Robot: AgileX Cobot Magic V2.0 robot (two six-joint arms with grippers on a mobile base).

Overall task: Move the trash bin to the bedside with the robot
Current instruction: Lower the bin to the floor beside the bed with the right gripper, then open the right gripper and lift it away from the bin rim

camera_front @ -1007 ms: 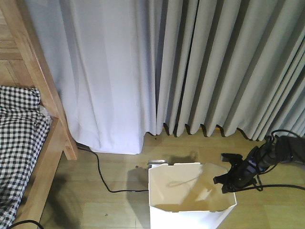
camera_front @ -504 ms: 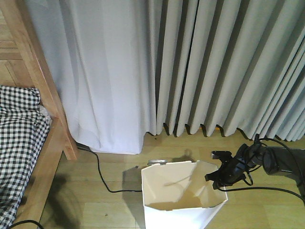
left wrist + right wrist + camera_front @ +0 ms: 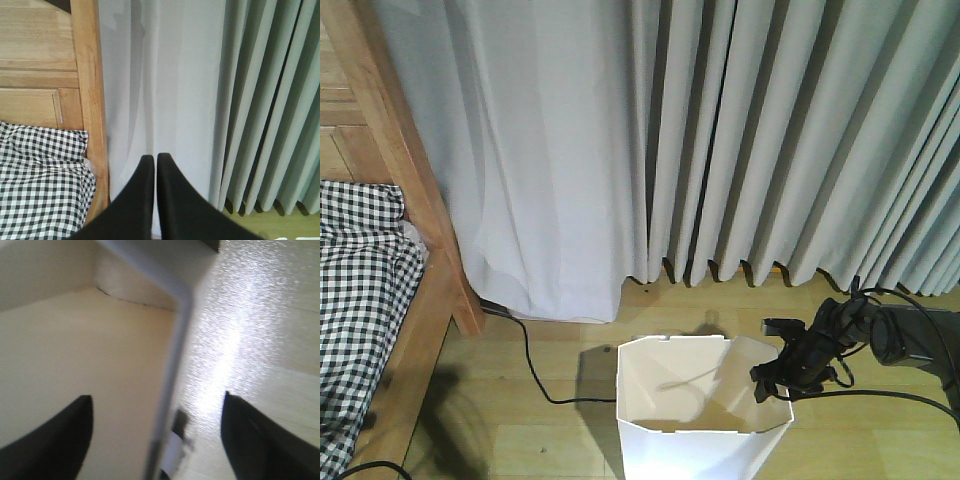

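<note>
The white trash bin (image 3: 700, 455) stands on the wooden floor at the bottom middle of the front view, its cream inside showing. My right gripper (image 3: 770, 352) reaches in from the right on a slim black arm and sits at the bin's right rim. In the right wrist view this gripper (image 3: 156, 395) is open and straddles the bin wall (image 3: 172, 355), one finger inside and one outside. The bed's wooden post (image 3: 415, 190) and checked bedding (image 3: 360, 290) are at the far left. My left gripper (image 3: 152, 159) is shut on nothing and faces the bed post (image 3: 90, 100) and the curtain.
Grey and white curtains (image 3: 770, 140) hang to the floor behind the bin. A loose black cable (image 3: 535, 375) runs across the floor between the bed and the bin. The bed's side rail (image 3: 410, 350) borders the floor on the left.
The trash bin and my right gripper have shifted left, toward the bed, mostly in the first half second. The small grey object behind the bin is now hidden.
</note>
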